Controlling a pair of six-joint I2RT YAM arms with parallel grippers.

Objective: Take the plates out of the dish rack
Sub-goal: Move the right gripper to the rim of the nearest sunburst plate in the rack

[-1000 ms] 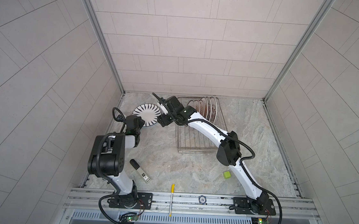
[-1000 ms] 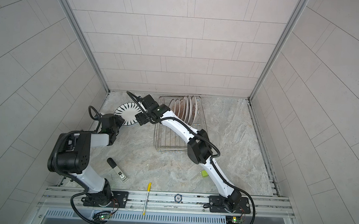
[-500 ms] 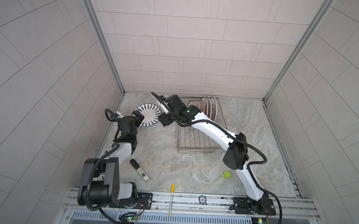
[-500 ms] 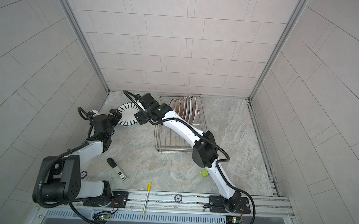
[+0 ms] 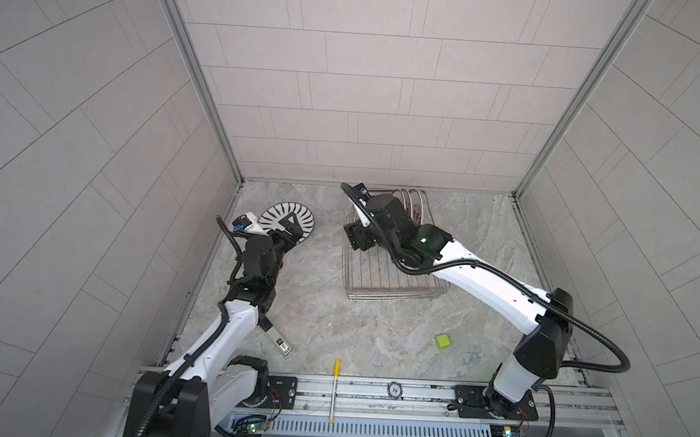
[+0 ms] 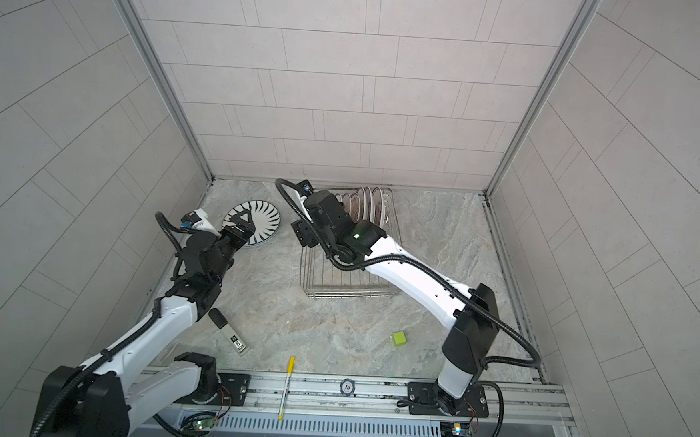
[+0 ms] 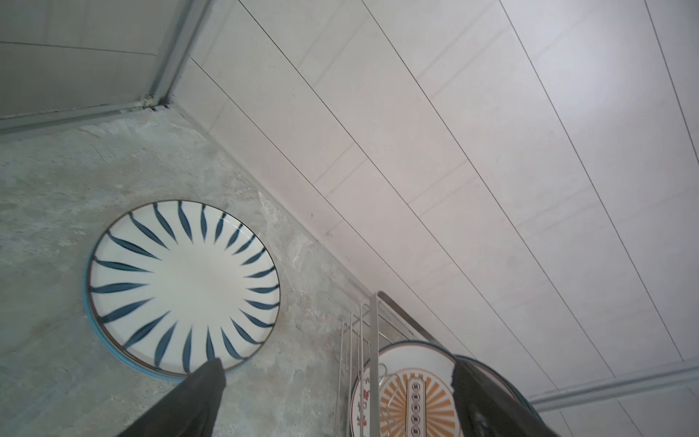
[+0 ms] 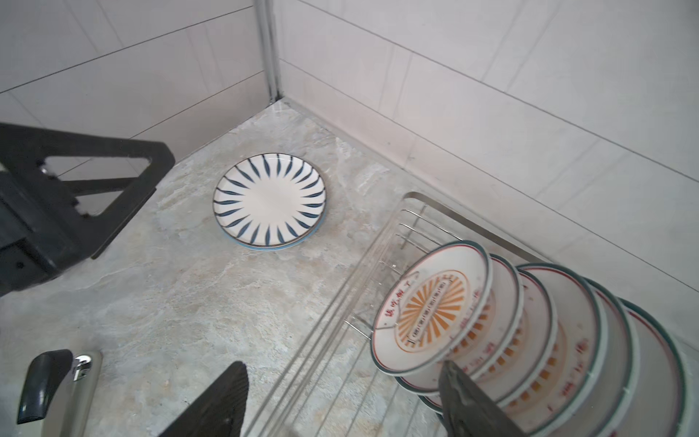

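Top views, layout: the striped plate (image 5: 288, 220) lies flat toward 10 o'clock on the worktop (image 5: 374, 333). The dish rack (image 5: 381, 284) sits at centre and reaches to 12 o'clock, with the racked plates (image 5: 415, 205) on edge at its 12 o'clock end.
Top views, arms: the left end effector (image 6: 241, 229) hangs over the striped plate's 6 o'clock rim. The right end effector (image 6: 303, 235) hovers at the rack's 9 o'clock side, near the racked plates.
Left wrist view: jaws wide and empty. The striped plate (image 7: 185, 287) is flat on the worktop, and a blue rim shows beneath it, possibly a second plate.
Right wrist view: jaws wide and empty, with the rack's side wires between them. The front plate (image 8: 431, 314) has an orange sunburst centre, red characters and a dark-green rim. Several more plates lean behind it among the prongs.
Step in hand: likely the reach for the next racked plate, with at least one plate already out.
Next move: probably bring the right jaws over the front plate's upper rim, one on each face, close them, then lift clear of the prongs.
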